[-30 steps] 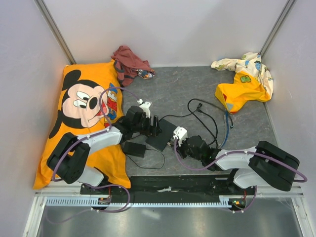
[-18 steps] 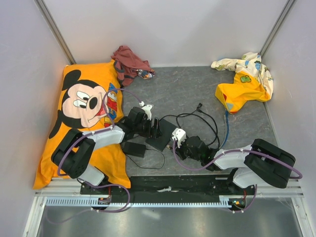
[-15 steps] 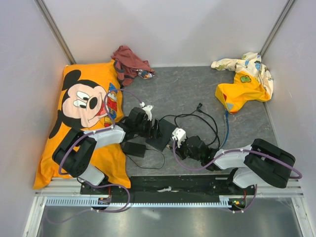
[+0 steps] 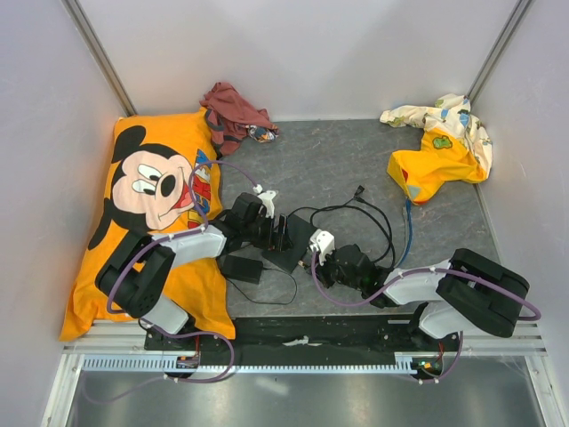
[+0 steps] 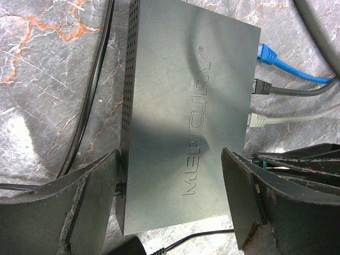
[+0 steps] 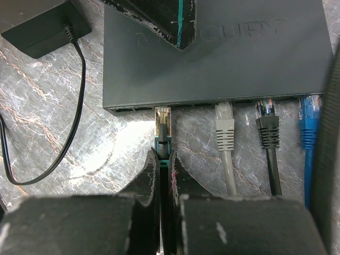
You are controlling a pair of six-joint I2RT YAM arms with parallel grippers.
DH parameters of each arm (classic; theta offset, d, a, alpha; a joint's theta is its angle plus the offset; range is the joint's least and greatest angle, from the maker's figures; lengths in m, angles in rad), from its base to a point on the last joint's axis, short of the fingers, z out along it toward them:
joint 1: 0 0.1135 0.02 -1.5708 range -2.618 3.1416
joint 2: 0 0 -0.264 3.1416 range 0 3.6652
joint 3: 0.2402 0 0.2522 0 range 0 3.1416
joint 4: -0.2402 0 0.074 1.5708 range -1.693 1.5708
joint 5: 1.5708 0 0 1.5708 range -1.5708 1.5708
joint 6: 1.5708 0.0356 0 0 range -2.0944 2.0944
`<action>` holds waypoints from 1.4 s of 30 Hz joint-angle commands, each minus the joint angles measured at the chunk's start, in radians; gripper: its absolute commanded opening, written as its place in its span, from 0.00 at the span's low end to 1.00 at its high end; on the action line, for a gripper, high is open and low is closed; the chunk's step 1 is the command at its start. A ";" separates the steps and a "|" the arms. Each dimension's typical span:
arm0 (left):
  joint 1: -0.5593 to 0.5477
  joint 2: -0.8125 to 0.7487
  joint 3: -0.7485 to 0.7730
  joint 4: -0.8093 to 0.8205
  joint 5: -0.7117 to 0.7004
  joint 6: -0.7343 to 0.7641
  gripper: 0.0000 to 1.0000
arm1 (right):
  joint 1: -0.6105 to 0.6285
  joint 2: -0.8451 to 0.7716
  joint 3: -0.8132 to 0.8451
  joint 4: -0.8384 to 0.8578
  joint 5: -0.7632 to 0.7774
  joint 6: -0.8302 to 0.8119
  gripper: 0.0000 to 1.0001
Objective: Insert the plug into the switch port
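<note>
The flat black switch (image 5: 175, 106) lies on the grey mat, and my left gripper (image 5: 172, 180) straddles its near end with a finger at each long side. In the right wrist view my right gripper (image 6: 164, 159) is shut on a teal-booted plug (image 6: 163, 130). The plug's clear tip sits at the mouth of a switch port (image 6: 162, 108) on the switch's (image 6: 212, 58) front face. How far in it sits cannot be told. From above, both grippers (image 4: 283, 233) (image 4: 311, 258) meet at the switch (image 4: 298, 245).
Grey (image 6: 224, 127), black (image 6: 268, 130) and blue (image 6: 309, 125) cables are plugged in to the right of the plug. A black adapter brick (image 4: 240, 268) with its cord lies left of the switch. Mickey pillow (image 4: 147, 205) at left, cloths (image 4: 236, 111) (image 4: 440, 147) at the back.
The right arm has barely moved and stays at the switch with the plug. The left arm has shifted a little and stays open.
</note>
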 commanded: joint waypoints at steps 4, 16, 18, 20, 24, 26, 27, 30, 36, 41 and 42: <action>-0.001 0.001 0.019 0.019 0.051 -0.067 0.83 | 0.005 0.004 0.036 0.089 0.018 0.048 0.00; -0.012 -0.018 -0.017 0.040 0.074 -0.130 0.82 | 0.022 0.015 0.038 0.095 0.122 0.075 0.00; -0.012 -0.026 -0.023 0.043 0.071 -0.138 0.82 | 0.025 0.005 0.038 0.094 0.123 0.077 0.00; -0.015 -0.031 -0.024 0.042 0.066 -0.141 0.82 | 0.028 -0.004 0.042 0.091 0.115 0.079 0.00; -0.018 -0.034 -0.031 0.048 0.053 -0.151 0.82 | 0.041 -0.022 0.061 0.068 0.100 0.080 0.00; -0.020 -0.035 -0.029 0.051 0.050 -0.156 0.82 | 0.047 -0.025 0.067 0.061 0.098 0.079 0.00; -0.020 -0.035 -0.029 0.051 0.048 -0.157 0.82 | 0.050 -0.028 0.071 0.058 0.098 0.077 0.00; -0.021 -0.032 -0.028 0.051 0.043 -0.161 0.82 | 0.056 -0.044 0.076 0.046 0.110 0.077 0.00; -0.031 -0.028 -0.031 0.053 0.036 -0.167 0.82 | 0.068 -0.065 0.079 0.029 0.155 0.071 0.00; -0.038 -0.020 -0.026 0.051 0.048 -0.168 0.82 | 0.074 -0.064 0.058 0.072 0.199 0.062 0.00; -0.040 -0.020 -0.026 0.051 0.046 -0.167 0.82 | 0.076 -0.064 0.053 0.083 0.213 0.057 0.00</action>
